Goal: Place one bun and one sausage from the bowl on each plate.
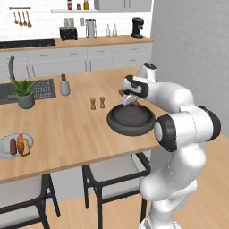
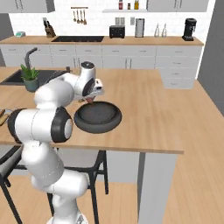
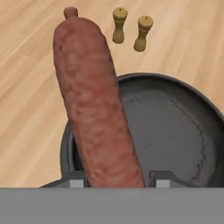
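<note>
My gripper (image 1: pixel 131 102) hangs just above the far rim of the dark bowl (image 1: pixel 117 125) and is shut on a reddish-brown sausage (image 3: pixel 94 105). In the hand view the sausage stands up between the fingertips (image 3: pixel 160 180), over the bowl (image 3: pixel 175 131), whose inside looks bare. From the right, the gripper (image 2: pixel 90 99) hovers over the bowl's (image 2: pixel 83 124) back edge. One pale plate (image 1: pixel 3 153) lies at the counter's far left, carrying a sausage (image 1: pixel 13 146) and a bun (image 1: pixel 22 144). A second plate is out of view.
Two small wooden shakers (image 1: pixel 97 103) stand just beyond the bowl, also in the hand view (image 3: pixel 131 28). A grey bottle (image 1: pixel 65 85), a potted plant (image 1: pixel 24 91) and a sink lie farther left. Stools (image 1: pixel 116 172) sit under the counter's front edge.
</note>
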